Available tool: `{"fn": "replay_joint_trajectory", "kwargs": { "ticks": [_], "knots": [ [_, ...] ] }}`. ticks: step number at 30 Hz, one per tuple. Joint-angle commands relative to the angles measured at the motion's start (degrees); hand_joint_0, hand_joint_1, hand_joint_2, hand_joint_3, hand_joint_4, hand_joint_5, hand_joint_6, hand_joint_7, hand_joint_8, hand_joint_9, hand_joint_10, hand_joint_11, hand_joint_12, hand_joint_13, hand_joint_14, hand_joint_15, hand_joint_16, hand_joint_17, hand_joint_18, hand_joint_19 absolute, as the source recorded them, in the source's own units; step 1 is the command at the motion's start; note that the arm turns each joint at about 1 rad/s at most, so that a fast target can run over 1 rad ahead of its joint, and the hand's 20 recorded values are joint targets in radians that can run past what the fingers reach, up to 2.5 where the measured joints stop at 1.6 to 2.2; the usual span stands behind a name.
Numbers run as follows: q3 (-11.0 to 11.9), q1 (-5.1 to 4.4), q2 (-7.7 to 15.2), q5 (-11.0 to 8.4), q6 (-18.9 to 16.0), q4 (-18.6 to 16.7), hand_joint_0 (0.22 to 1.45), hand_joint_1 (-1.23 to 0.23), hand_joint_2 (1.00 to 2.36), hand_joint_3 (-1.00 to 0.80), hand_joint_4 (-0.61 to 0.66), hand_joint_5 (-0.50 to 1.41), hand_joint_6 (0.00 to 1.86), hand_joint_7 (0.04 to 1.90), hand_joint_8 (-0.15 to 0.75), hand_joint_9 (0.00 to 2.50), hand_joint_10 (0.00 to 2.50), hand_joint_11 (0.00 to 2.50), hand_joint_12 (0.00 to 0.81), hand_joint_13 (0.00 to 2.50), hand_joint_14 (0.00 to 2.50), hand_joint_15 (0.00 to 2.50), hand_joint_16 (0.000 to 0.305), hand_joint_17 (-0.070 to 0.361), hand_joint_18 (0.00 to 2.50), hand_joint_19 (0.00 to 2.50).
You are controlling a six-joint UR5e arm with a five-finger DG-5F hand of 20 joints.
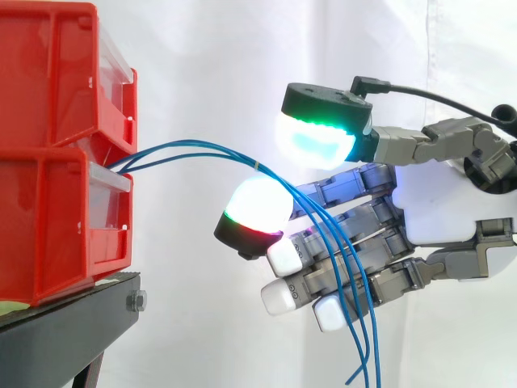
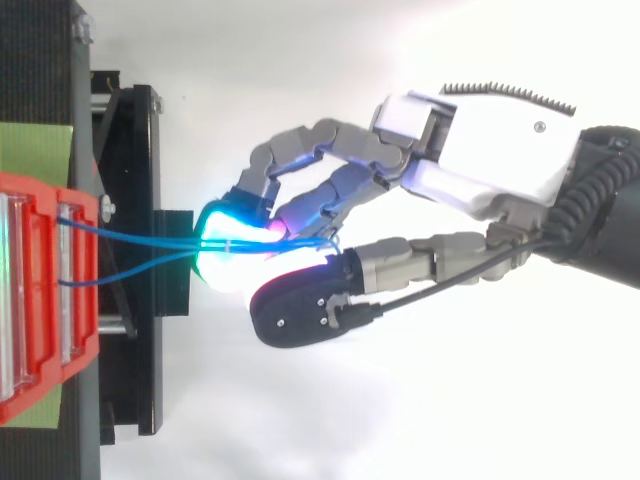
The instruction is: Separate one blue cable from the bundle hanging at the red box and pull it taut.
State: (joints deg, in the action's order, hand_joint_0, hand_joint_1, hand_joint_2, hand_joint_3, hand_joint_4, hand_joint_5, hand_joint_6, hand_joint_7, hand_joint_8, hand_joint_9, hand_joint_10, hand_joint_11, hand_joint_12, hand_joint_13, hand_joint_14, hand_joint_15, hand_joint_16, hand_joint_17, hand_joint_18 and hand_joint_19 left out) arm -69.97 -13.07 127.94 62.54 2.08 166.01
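Several thin blue cables (image 1: 202, 148) leave the gap between the stacked red bins (image 1: 48, 97), arc right to a small tie, then hang down across the hand's fingers with loose ends low. My hand (image 1: 440, 202) reaches in from the right. Its thumb pad (image 1: 315, 133) glows green and cyan above the cables, and a white-and-red finger pad (image 1: 254, 210) sits just below them. A clear gap separates these two pads, and the bundle passes through it unpinched. From above, the cables (image 2: 140, 240) run from the bins (image 2: 40, 300) to the glowing pads of the hand (image 2: 480, 150).
The bins rest on a black stand (image 1: 65, 323) at the left, with a green sheet (image 2: 35, 150) on it under them. A white curtain forms the backdrop. Open air lies below and to the right of the bins.
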Motion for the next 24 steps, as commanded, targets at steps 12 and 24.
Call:
{"fn": "replay_joint_trajectory", "kwargs": {
  "ticks": [12,24],
  "knots": [
    [0.01,0.24,2.31,-0.14,1.52,-4.99,0.62,-0.51,1.01,-0.35,0.18,-0.19,0.85,0.88,0.368,0.81,0.01,0.47,0.316,0.83,0.01,0.36,0.038,0.084,0.78,0.53],
    [2.38,0.24,2.22,-0.05,1.35,-3.67,0.64,-0.72,1.02,-0.14,0.12,-0.21,0.95,0.93,0.368,0.84,0.02,0.7,0.324,0.86,0.01,0.41,0.038,0.086,0.8,0.53]
  ]
}}
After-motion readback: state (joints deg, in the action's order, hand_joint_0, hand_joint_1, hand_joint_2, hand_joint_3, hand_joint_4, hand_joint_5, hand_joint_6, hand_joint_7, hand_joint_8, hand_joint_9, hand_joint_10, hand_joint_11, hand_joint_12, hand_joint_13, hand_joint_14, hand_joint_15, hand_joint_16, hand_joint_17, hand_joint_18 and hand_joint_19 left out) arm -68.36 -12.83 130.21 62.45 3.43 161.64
